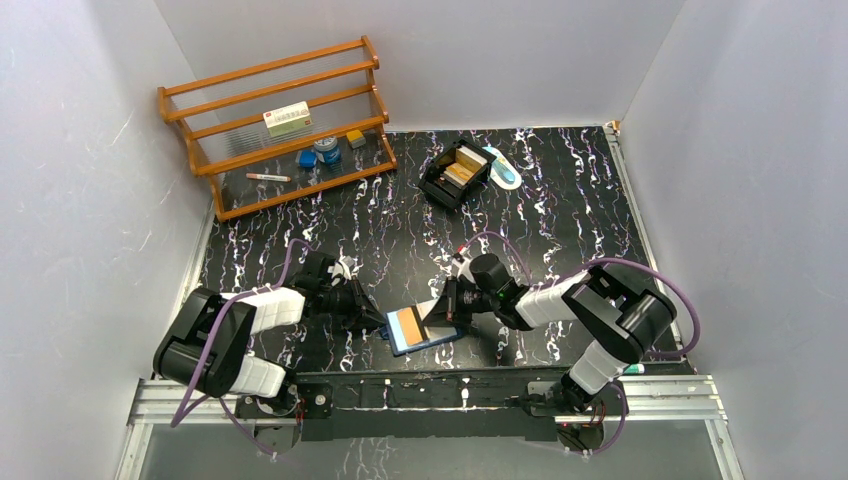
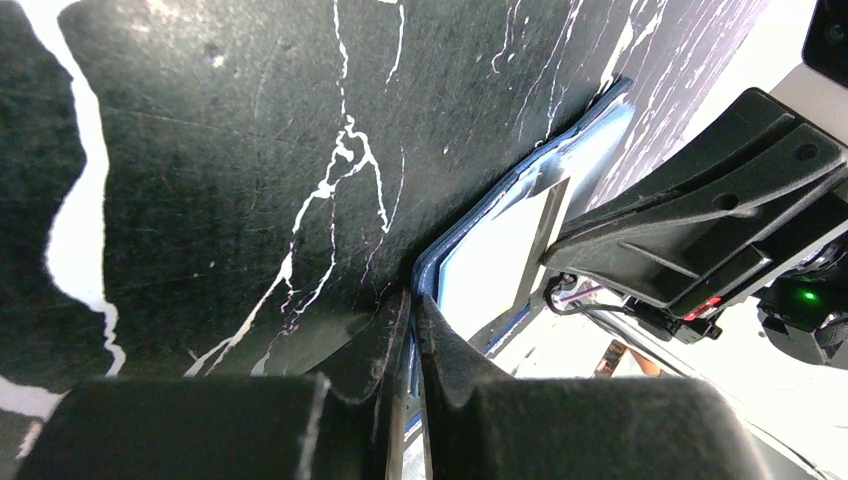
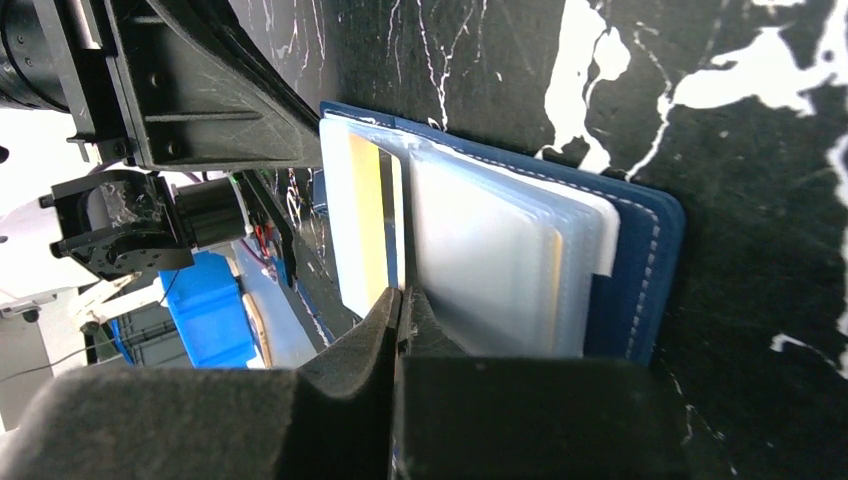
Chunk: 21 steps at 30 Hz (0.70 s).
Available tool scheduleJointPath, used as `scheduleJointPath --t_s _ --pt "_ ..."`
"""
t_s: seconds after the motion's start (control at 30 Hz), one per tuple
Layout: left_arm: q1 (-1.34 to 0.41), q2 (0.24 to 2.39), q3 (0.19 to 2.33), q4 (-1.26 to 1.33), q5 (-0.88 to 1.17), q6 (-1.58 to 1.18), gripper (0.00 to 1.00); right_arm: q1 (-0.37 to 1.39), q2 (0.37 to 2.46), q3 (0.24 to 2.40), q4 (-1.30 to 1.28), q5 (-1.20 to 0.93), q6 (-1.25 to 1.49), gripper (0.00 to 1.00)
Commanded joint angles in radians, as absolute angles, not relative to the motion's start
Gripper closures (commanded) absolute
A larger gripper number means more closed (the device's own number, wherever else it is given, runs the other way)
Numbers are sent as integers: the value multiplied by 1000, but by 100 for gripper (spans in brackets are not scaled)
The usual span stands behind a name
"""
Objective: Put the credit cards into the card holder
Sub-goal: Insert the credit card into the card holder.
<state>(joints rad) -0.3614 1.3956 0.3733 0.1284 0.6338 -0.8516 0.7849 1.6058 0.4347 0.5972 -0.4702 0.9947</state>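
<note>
Navy holder lies open on the table; left gripper pinched shut on its cover edge, right gripper shut on a floppy clear pocket. Cards, in the far tray, look stiff, slick: pinch an edge

The navy holder lies open on the bench at 6 o'clock, with white stitching along its edge and its clear sleeves layered. One gold card shows in its 9 o'clock half. More gold cards sit stacked in a black tray toward 12 o'clock.
</note>
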Motion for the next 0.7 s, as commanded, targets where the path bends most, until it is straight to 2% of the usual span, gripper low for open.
scheduleJointPath --t_s 0.0,0.33,0.47,0.67 --pt "-363 1417 357 108 594 -850 93 810 1609 494 576 -433 981 92" --pt "-364 1389 370 122 632 -876 93 875 1628 579 421 -379 924 81" --pt "-363 1377 386 114 646 -882 92 875 1560 595 296 -318 875 71" --pt "-364 1373 402 133 676 -882 81 871 1433 592 181 -248 838 54"
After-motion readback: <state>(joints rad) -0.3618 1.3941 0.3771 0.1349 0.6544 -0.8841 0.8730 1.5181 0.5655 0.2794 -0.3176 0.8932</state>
